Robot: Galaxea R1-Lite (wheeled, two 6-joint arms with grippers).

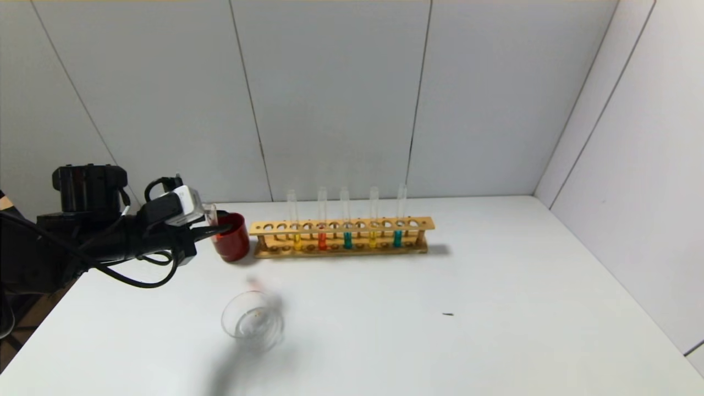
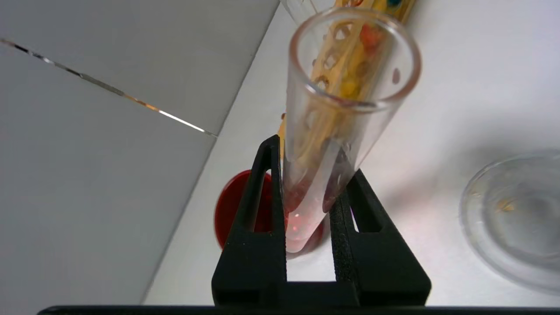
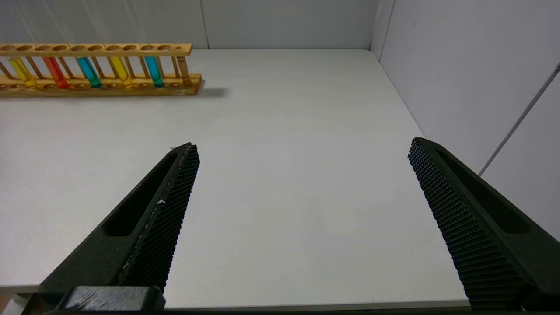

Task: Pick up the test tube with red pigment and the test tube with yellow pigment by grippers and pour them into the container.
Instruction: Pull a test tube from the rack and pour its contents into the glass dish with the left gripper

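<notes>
Left fingers [image 2: 280, 210] clamp a tube with red liquid [image 2: 337, 131] above the red cup [image 1: 232, 236], far from the dish [image 1: 253, 320], long axis near upright. Right fingers [image 3: 463, 205] spread wide, empty, farther from the rack [image 1: 341, 236].

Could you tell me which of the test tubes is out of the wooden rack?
The tube with red liquid clamped in the left end effector above the red cup; the five others stand racked.
</notes>
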